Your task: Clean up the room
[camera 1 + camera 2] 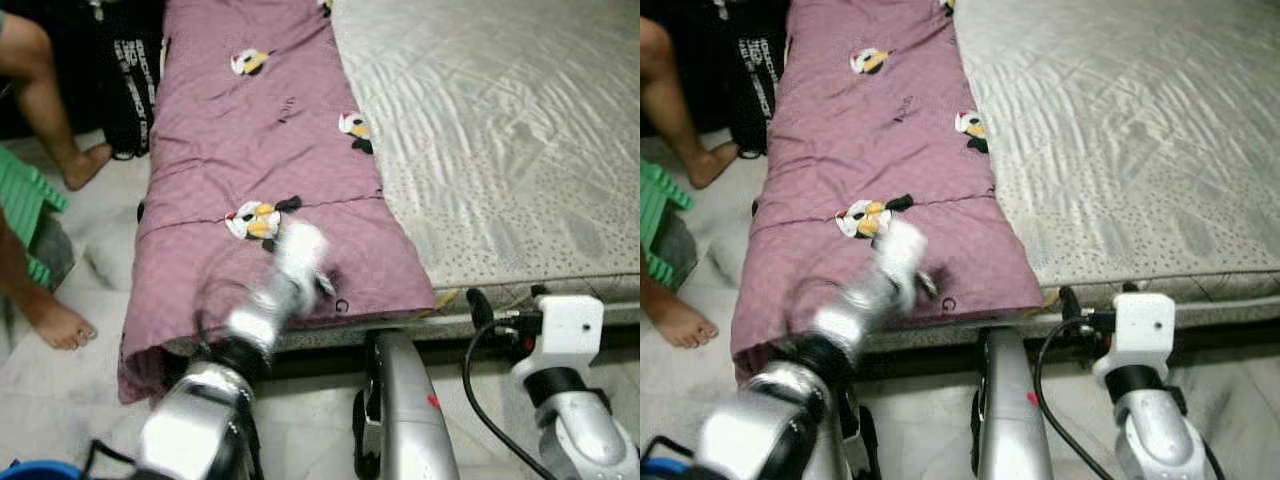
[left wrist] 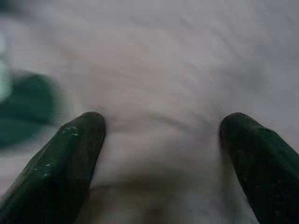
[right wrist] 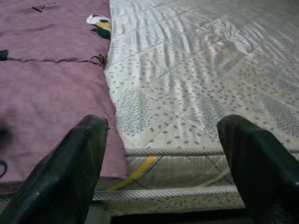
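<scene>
In the left eye view, a mauve quilt [image 1: 270, 180] printed with small penguin figures is seen folded into a long strip along the left side of a bare mattress [image 1: 500, 150], its near end hanging over the mattress edge towards the floor; the tidying is judged to be at an early or middle step, since the quilt is folded but not yet stowed or squared up. The left gripper [image 1: 318, 278] is blurred and is placed over the near end of the quilt, close to one penguin print. The right gripper [image 1: 505, 300] is raised beside the front edge of the mattress, apart from the quilt. A pale marbled floor [image 1: 90, 260] is seen at the left, with a person's bare legs and feet [image 1: 55, 322], a green plastic stool [image 1: 25, 205] and a black bag [image 1: 130, 80] against the bed. In the right eye view the same layout is shown, with a blue rim [image 1: 660, 466] at the lower left corner. In the left wrist view the two black fingers [image 2: 70, 154] are spread wide over blurred mauve cloth, nothing being gripped; whether the cloth is touched cannot be told. In the right wrist view the fingers [image 3: 70, 158] are likewise spread apart and empty, pointed at the mattress edge where the quilt's corner ends, with a yellow strip slanting across the mattress side.
</scene>
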Robot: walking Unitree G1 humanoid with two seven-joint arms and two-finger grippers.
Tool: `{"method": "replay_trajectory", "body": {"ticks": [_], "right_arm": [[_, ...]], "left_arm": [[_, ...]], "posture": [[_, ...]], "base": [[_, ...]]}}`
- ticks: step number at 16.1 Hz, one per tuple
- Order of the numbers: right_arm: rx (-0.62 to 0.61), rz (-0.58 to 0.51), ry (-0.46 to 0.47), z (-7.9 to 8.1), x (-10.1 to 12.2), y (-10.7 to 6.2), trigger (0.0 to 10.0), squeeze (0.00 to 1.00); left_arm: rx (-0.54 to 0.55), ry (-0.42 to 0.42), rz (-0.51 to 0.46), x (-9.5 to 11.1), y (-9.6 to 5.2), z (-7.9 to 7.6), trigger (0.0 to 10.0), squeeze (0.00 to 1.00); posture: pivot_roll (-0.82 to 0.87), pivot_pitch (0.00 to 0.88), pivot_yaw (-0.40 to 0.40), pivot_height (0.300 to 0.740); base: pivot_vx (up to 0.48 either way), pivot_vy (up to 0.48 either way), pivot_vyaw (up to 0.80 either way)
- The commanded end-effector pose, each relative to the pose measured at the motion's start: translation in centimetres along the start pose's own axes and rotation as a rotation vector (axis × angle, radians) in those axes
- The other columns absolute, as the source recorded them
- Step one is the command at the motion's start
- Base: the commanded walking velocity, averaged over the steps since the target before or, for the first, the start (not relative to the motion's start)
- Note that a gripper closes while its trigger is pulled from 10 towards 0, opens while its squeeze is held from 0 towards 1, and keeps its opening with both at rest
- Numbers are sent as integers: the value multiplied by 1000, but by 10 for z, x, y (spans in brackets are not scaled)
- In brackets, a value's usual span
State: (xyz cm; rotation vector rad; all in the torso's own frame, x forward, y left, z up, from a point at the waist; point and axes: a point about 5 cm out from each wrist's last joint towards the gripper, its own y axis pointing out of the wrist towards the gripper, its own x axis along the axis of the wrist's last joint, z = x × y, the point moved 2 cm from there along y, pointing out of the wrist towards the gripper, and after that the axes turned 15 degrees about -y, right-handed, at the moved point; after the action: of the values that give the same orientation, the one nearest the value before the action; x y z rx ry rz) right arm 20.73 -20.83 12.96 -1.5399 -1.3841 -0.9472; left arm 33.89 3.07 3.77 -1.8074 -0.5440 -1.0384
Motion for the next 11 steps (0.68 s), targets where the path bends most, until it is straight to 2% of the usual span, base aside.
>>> {"method": "replay_trajectory", "body": {"ticks": [1, 3, 4, 7, 8, 9, 10, 11], "right_arm": [[0, 3, 4, -1, 2, -1, 10000, 0], [26, 3, 4, 4, 2, 2, 10000, 0], [31, 2, 5, 5, 3, 4, 10000, 0], [37, -4, 5, 7, 3, 10, 10000, 0], [37, -15, 9, 9, 4, 15, 10000, 0], [39, -22, 13, 11, 5, 18, 10000, 0], [43, -29, 16, 13, 6, 21, 10000, 0], [45, -38, 19, 15, 7, 25, 10000, 0]], "left_arm": [[-39, 21, 133, -32, -2, -2, 10000, 0], [-88, 72, 280, -70, -6, -7, 10000, 0], [-81, 90, 284, -72, -7, -5, 10000, 0], [-57, 131, 223, -59, -6, 3, 10000, 0], [-37, 201, 155, -45, -6, 9, 10000, 0], [-20, 222, 108, -36, -7, 12, 10000, 0], [11, 285, -12, -17, -10, 16, 10000, 0], [58, 259, -180, 9, -18, 19, 10000, 0]], "posture": [[-199, 190, 20, 558], [-183, 183, 13, 558], [-180, 181, 13, 558], [-148, 164, 8, 558], [-136, 158, 7, 558], [-129, 153, 7, 558], [-108, 146, 2, 558], [-99, 143, 0, 558]], "base": [[0, 0, 0], [0, 0, 0], [0, 0, 0], [0, 0, 0], [0, 0, 0], [0, 0, 0], [0, 0, 0], [0, 0, 0]]}}
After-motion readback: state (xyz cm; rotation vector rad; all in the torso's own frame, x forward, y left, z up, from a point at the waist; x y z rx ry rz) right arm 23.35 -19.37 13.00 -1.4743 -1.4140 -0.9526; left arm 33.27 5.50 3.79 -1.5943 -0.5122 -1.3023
